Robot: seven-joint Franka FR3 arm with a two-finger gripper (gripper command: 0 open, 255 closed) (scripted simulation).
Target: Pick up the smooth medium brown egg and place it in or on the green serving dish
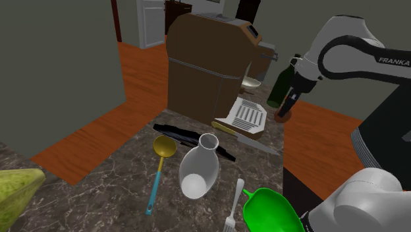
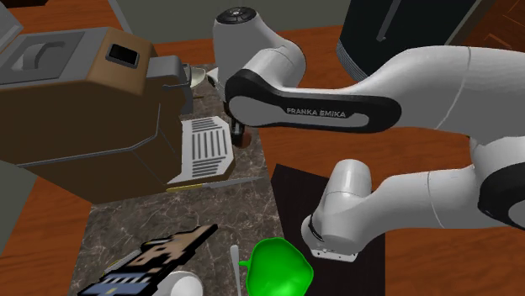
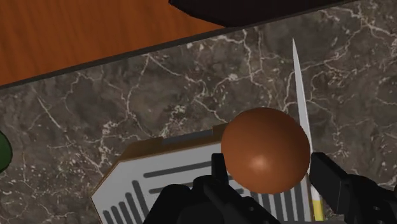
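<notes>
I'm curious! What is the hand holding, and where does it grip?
The brown egg, clasped by its two sides between the hand's black fingers.

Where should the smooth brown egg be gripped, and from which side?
Take the smooth brown egg across its widest middle, from above, a finger each side: it is round all over, without handle or edge, so an off-centre grip would slide. The black gripper clasps it so.

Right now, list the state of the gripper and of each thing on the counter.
gripper: shut on the egg
brown egg: held in the gripper
green dish: upright, empty
white vase: standing upright
knife: lying flat
ladle: lying flat, bowl empty
</notes>
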